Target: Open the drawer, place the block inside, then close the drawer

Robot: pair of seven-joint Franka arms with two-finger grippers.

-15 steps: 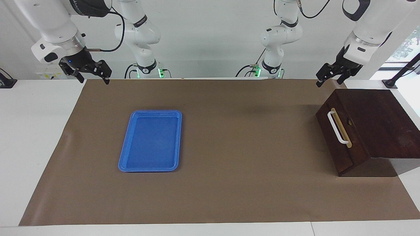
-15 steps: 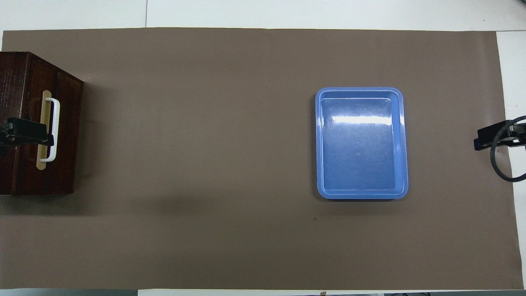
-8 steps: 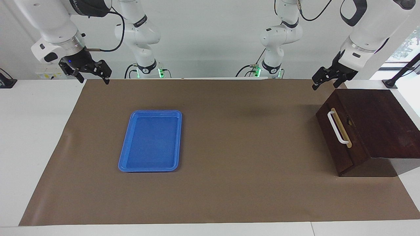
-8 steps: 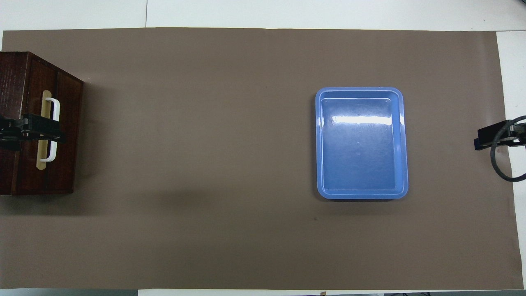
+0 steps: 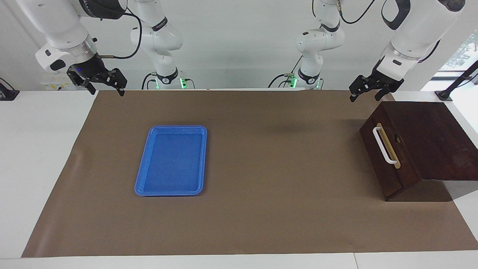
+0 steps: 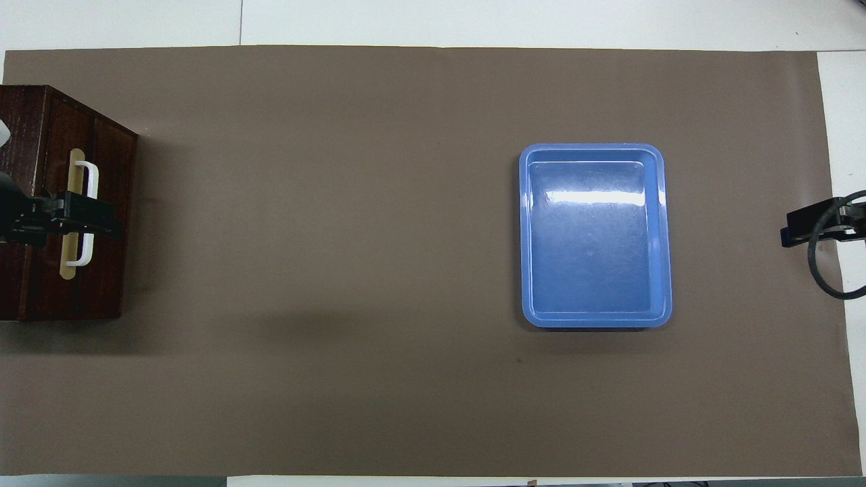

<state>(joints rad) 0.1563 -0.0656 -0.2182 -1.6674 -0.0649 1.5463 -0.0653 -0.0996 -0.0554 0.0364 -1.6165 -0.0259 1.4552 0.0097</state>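
At the left arm's end of the mat, the drawer is seen shut in one box; the left gripper, spread and empty, has been moved off the box top toward the handle, so opening is judged next. No block is seen. One tray lies mid-mat; the right gripper, spread, waits over the mat's other end.

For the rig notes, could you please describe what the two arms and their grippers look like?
Both arms are glossy white with rounded segments and black bands at the joints. Black cables loop along the upper links, and green lights glow at the bases. The left gripper and right gripper are black, two-fingered linkages below silver wrist rings; the right one shows a small blue light.
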